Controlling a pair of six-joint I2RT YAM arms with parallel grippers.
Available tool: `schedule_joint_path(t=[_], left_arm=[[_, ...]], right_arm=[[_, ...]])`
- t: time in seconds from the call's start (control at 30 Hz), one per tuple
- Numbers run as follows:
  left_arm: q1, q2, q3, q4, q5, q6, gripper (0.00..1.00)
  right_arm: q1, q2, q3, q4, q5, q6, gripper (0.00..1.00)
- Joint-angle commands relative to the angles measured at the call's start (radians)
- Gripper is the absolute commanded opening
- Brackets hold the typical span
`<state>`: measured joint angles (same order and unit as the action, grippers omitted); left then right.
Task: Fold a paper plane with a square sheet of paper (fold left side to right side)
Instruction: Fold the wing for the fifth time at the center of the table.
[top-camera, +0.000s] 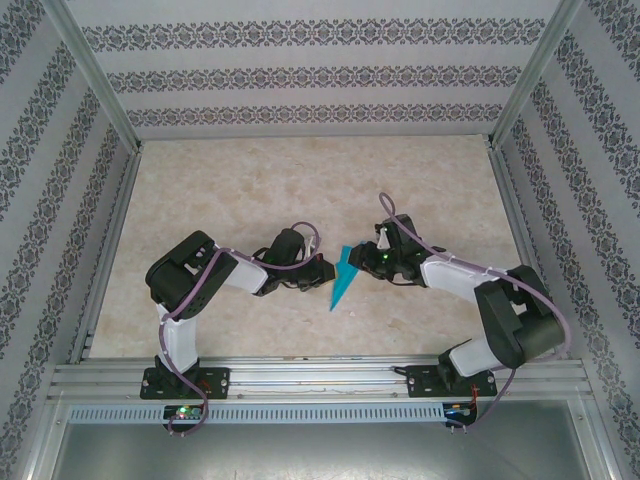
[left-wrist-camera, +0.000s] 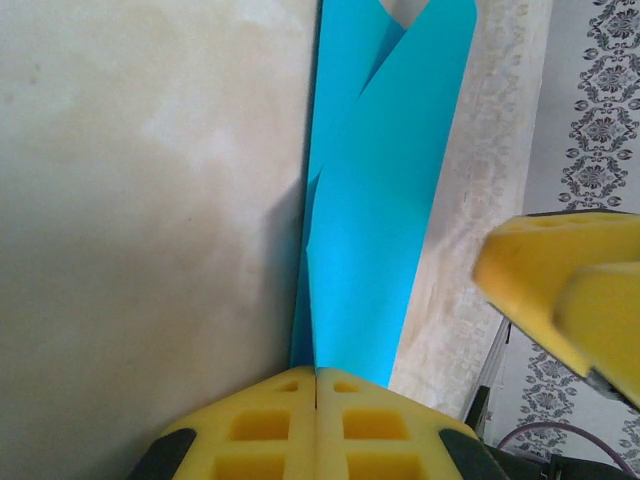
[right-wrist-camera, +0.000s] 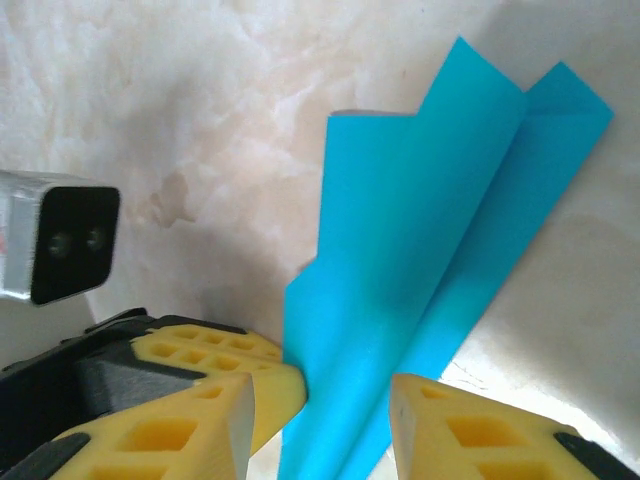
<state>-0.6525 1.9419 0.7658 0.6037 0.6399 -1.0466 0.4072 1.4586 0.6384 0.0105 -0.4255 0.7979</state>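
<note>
Left wrist: yellow ribbed left fingers pinch the creased teal paper plane; right fingers hover beside it, half-open.

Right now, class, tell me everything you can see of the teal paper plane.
The paper plane is thin, plain teal paper folded into a narrow dart with overlapping layers and lengthwise creases. It sits on the marbled table, its point toward the near edge. One end meets the shut tips of the left end effector; it is pinched there. The open fingers of the right end effector hover beside it.
</note>
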Motion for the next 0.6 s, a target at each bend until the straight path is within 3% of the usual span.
schedule_joint_path(t=[0.0, 0.57], left_arm=[[-0.037, 0.083, 0.016, -0.103, -0.088, 0.057, 0.00], [-0.057, 0.046, 0.022, -0.065, -0.086, 0.089, 0.00]], right_arm=[[-0.015, -0.011, 0.005, -0.063, 0.010, -0.023, 0.42], [-0.014, 0.108, 0.004, 0.049, -0.036, -0.010, 0.45]])
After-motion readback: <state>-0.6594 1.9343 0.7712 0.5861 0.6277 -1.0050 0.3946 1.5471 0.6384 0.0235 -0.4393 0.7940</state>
